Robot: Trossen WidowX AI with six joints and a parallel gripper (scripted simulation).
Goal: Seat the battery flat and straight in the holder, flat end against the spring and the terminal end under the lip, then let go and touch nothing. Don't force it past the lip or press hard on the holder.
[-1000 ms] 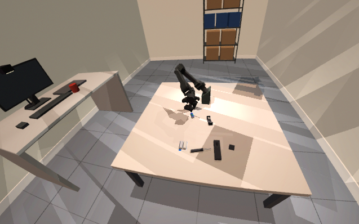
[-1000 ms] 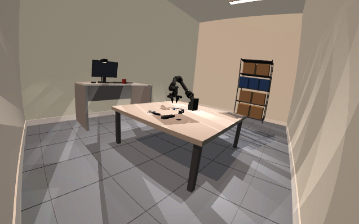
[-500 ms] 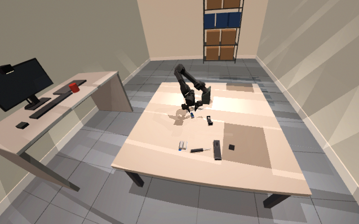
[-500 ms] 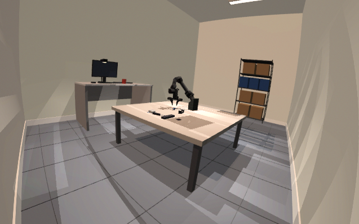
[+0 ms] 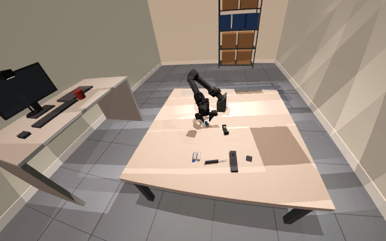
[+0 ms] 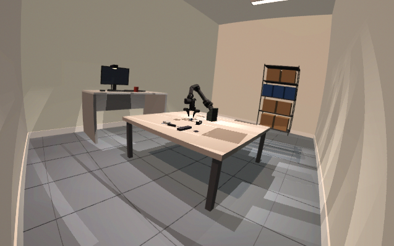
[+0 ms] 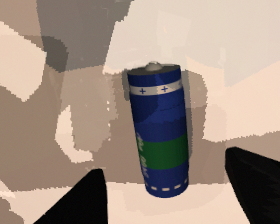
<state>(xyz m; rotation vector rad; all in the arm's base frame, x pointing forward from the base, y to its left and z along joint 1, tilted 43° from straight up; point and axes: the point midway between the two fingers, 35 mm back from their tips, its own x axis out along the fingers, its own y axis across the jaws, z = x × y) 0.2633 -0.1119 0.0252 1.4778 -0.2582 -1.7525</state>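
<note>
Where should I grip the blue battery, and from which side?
Take the battery around its middle, near the green band, coming from straight above. It lies on its side, a plain cylinder, so the claw should probably close across its long sides, leaving both ends, including the raised terminal, uncovered for the holder.
</note>
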